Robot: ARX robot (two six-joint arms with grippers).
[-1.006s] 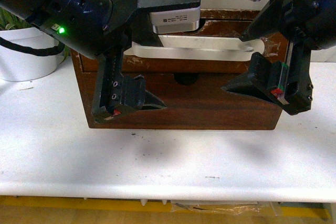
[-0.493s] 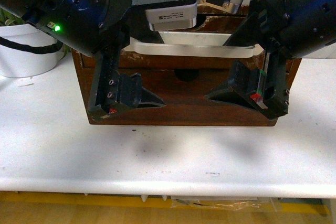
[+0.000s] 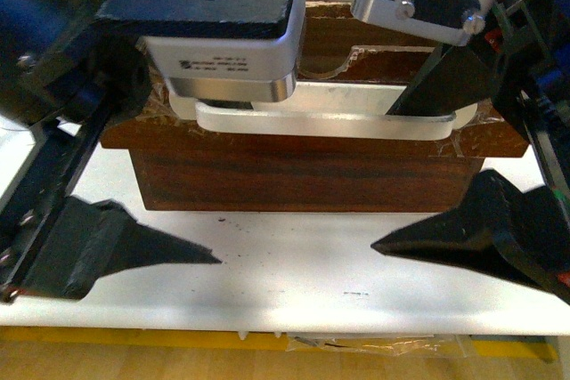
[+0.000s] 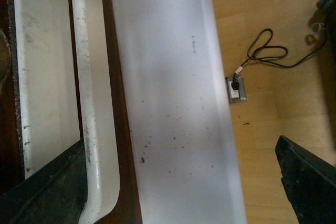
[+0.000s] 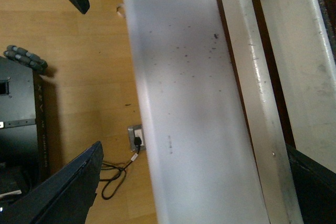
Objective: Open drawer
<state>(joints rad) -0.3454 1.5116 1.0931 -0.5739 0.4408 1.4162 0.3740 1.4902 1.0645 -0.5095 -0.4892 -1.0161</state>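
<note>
Drawn further toward 6 o'clock, the rigid-looking dark brown wooden drawer (image 3: 134, 134) slides easily, left tool (image 4: 178, 145) and right tool (image 5: 194, 148) spread astride its long white plastic handle (image 3: 338, 122).

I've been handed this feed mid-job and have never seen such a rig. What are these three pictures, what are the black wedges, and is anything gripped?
This is a robot with two arms, each ending in a two-fingered gripper; the black wedges are those fingers. The front view looks out from the robot's body at a white table bearing a dark wooden box. Its upper drawer, with a long white handle, juts out past the plain front below. The other two pictures come from a camera on each wrist, looking down on the handle, its pale backing plate and the floor. The left gripper and right gripper are both open, the handle between their fingers. Nothing is held.
</note>
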